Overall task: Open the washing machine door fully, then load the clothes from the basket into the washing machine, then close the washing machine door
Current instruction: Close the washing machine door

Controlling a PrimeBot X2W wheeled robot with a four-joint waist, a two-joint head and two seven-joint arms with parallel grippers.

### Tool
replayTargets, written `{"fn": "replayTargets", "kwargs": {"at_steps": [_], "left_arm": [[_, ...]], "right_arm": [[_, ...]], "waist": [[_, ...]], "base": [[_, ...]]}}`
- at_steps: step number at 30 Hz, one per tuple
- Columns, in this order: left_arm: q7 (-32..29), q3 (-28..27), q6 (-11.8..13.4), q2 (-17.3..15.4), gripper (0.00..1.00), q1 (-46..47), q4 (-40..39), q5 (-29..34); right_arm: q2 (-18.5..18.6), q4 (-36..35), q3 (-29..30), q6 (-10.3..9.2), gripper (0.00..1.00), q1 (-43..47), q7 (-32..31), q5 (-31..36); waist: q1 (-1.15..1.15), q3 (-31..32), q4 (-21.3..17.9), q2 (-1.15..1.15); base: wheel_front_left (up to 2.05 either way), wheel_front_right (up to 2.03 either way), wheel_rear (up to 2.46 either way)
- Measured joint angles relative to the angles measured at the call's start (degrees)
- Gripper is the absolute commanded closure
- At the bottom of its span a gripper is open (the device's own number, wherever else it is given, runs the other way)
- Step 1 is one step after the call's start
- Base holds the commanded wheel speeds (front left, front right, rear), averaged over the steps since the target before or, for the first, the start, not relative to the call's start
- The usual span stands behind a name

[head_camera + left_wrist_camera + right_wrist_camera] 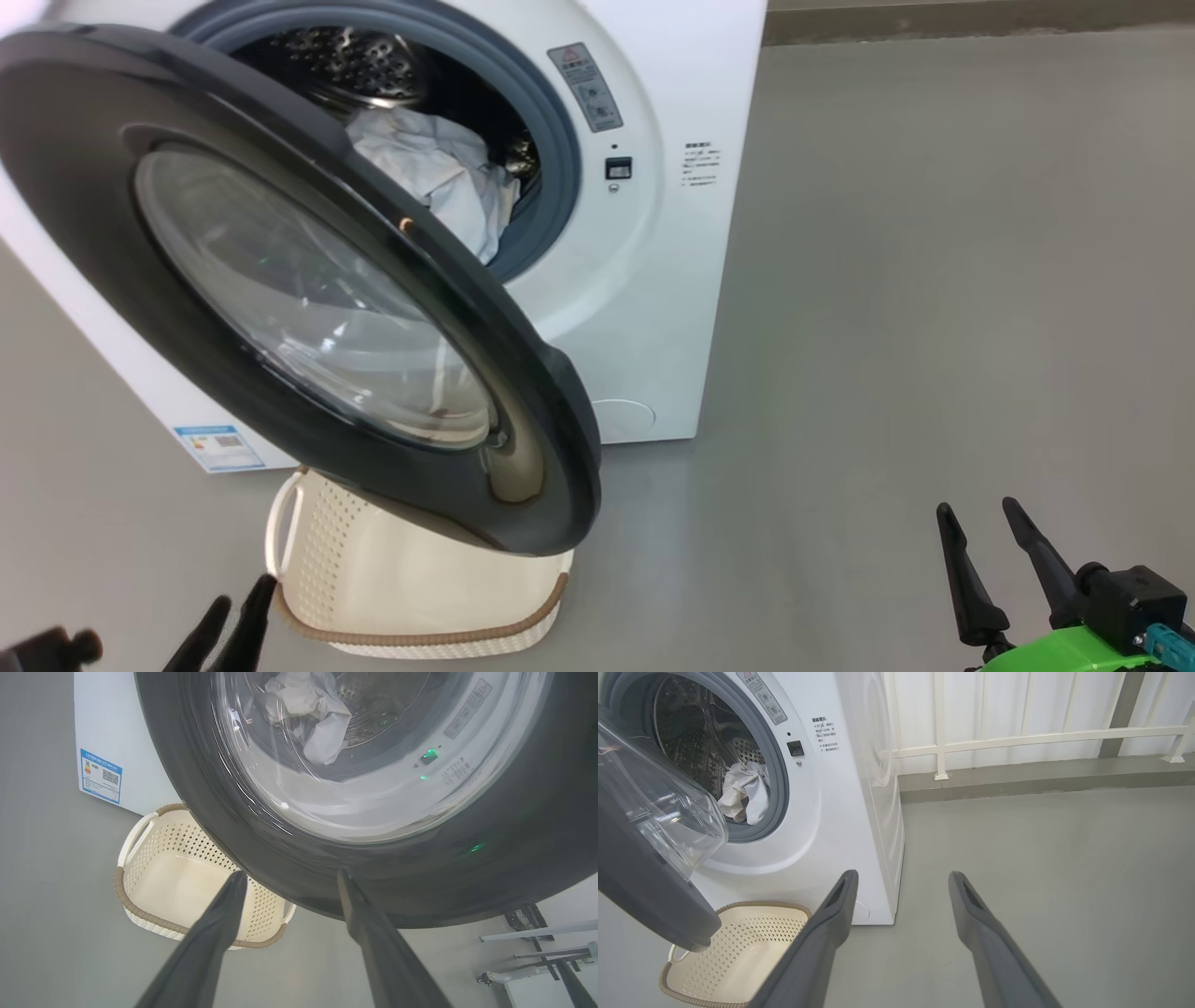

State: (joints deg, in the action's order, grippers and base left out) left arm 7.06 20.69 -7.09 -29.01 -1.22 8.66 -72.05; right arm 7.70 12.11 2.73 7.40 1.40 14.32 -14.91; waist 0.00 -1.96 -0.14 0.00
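Observation:
The white washing machine (653, 280) stands with its door (308, 299) swung partway out, the black ring and glass bowl hanging over the basket (420, 639). A white garment (439, 177) lies in the steel drum and is also seen through the glass (308, 700). No clothes are visible in the cream basket (119, 886). My left gripper (290, 875) is open, its tips just under the door's lower rim; whether they touch it I cannot tell. My right gripper (977, 509) is open and empty over bare floor, to the right of the machine (840, 812).
Grey floor spreads to the right of the machine. A blue label (217, 448) marks its lower left corner. A white railing (1017, 737) and low kerb run behind. White metal frames (537, 933) stand at the edge of the left wrist view.

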Motion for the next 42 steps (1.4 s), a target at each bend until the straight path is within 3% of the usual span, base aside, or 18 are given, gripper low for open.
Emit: {"fn": "replayTargets", "kwargs": {"at_steps": [4,8,26,34,42], "left_arm": [[5.83,4.12,-0.12,-1.75,0.0,0.17,3.22,3.56],[7.09,4.87,-0.24,-2.02,0.0,1.6,6.36,8.81],[7.16,-15.28,-0.24,10.92,0.0,0.16,1.49,39.11],[7.16,-17.03,-0.24,14.11,0.0,-1.34,3.81,42.1],[7.16,-16.93,-0.24,14.99,0.0,-1.33,5.5,42.61]], "right_arm": [[0.11,0.02,0.04,0.0,0.0,0.0,0.0,-0.27],[0.08,0.02,0.37,0.0,0.0,-0.01,0.0,-0.27],[-0.15,-0.08,1.41,0.0,0.0,-0.05,0.0,-0.27],[-0.7,0.07,1.45,0.0,0.0,-0.05,0.0,-0.27],[-1.1,0.58,1.62,0.0,0.0,-0.03,0.0,-0.26]], "waist": [[0.0,-0.12,-0.97,0.0],[0.0,-0.41,-1.66,0.0],[0.0,-0.74,-2.13,0.0],[0.0,-0.55,-1.82,0.0],[0.0,-0.55,-1.65,0.0]], "base": [[0.0,0.0,0.0],[0.0,0.0,0.0],[0.0,0.0,0.0],[0.0,0.0,0.0],[0.0,0.0,0.0]]}}
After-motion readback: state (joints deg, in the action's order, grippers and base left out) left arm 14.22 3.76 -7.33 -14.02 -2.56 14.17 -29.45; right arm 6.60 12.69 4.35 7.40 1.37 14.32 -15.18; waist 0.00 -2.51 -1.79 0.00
